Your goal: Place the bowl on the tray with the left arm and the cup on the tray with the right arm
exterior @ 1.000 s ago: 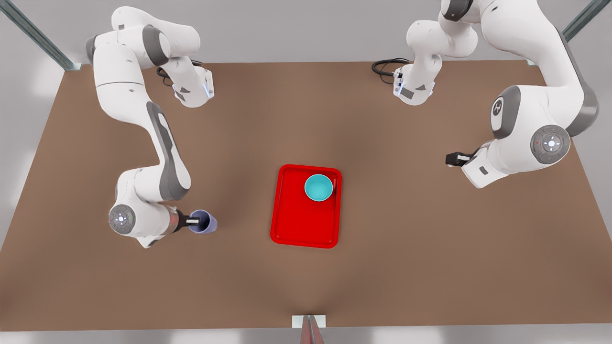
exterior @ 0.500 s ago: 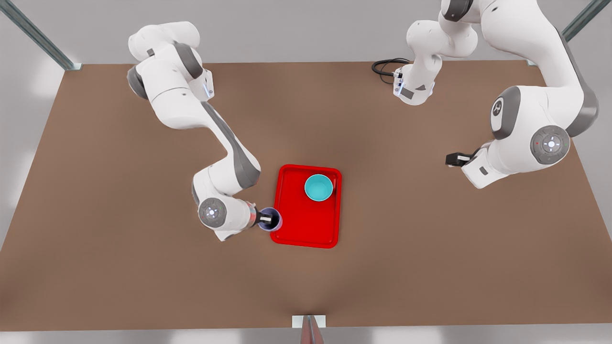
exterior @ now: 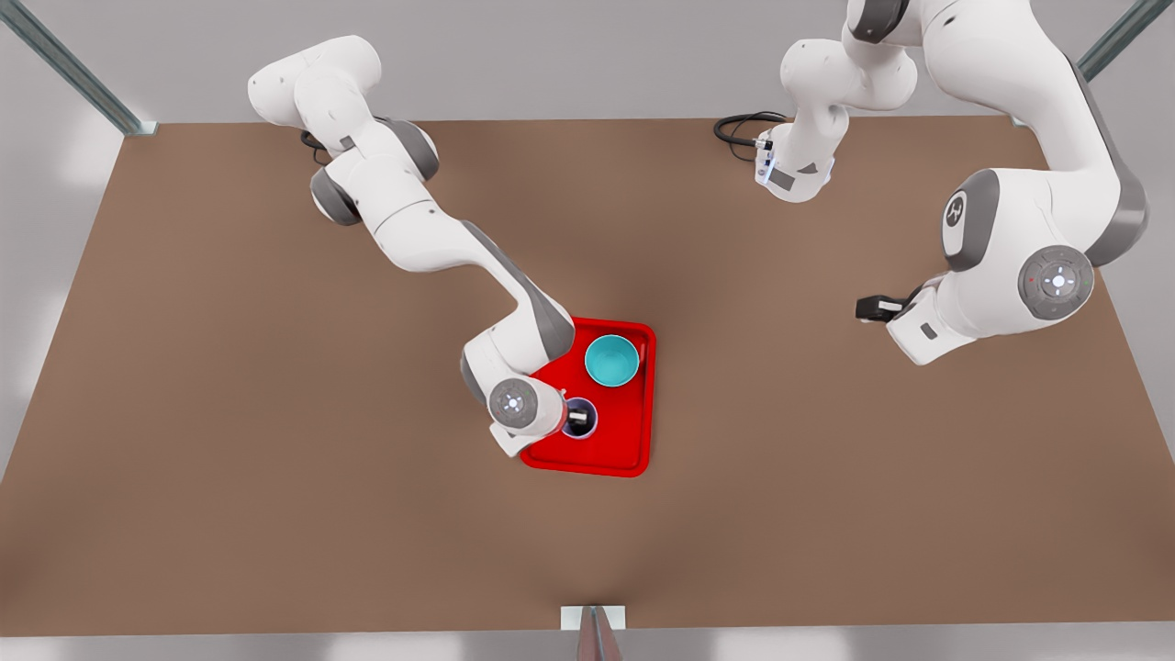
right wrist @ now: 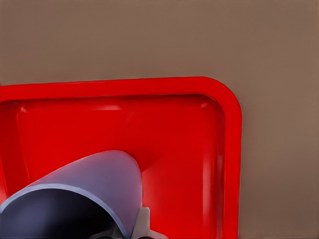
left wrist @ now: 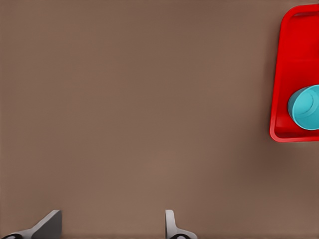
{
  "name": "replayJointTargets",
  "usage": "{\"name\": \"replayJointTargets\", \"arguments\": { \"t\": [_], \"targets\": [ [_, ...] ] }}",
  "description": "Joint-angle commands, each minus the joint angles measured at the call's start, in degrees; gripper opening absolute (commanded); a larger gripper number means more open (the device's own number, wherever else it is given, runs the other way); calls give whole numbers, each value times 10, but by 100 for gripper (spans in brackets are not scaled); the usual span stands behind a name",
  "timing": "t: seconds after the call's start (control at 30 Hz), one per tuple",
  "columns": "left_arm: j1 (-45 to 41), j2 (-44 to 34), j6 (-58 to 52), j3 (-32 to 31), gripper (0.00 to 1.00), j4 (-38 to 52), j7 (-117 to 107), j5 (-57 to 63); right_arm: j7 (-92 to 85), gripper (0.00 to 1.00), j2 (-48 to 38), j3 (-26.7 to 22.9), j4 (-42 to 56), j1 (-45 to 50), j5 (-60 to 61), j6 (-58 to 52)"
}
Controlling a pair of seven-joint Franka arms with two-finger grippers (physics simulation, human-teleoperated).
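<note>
Tray [exterior: 606, 450], red and low-rimmed, lies near the middle of the brown desk [exterior: 229, 514] and is the largest loose thing; the teal bowl [exterior: 612, 360] already sits inside it, close to its far corner on the front view's right. Over the tray's near half the right gripper [exterior: 578, 420] holds the lavender cup [exterior: 580, 419] with its jaws clamped on the rim, one finger inside the mouth; the right wrist view shows the cup [right wrist: 79, 199] above the red floor, near a rounded corner of the tray [right wrist: 232, 149]. I cannot tell whether its base touches down yet. To finish well, I would lower it straight until the base rests flat, keep it apart from the bowl and clear of the rim, then part the jaws and lift vertically so the inner finger does not tip it. The left gripper [exterior: 872, 307] waits well apart on the front view's right, jaws spread and empty, fingertips [left wrist: 50, 224] over bare desk. Count: one tray, one bowl, one cup, two arms.
</note>
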Motion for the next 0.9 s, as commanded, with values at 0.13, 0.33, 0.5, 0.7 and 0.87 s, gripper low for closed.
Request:
{"name": "replayJointTargets", "arguments": {
  "t": [0.13, 0.33, 0.5, 0.7, 0.87],
  "targets": [
    [0, 1, 1, 0, 100, 0, 0, 0, 14, 100, 1, 0, 0, 1, -21, -3],
    [1, 3, 1, 0, 100, 0, 1, -2, 16, 100, 2, 2, 0, 2, -21, -3],
    [2, 3, 1, 0, 100, 0, 0, -2, 36, 100, 9, 3, 11, 11, -20, -9],
    [3, 7, 1, 0, 100, 0, 1, -3, 35, 100, 7, 5, 18, 19, -21, -65],
    [5, 7, 1, 0, 100, 0, 1, -3, 35, 100, 6, 5, 19, 20, -20, -82]
  ]
}}
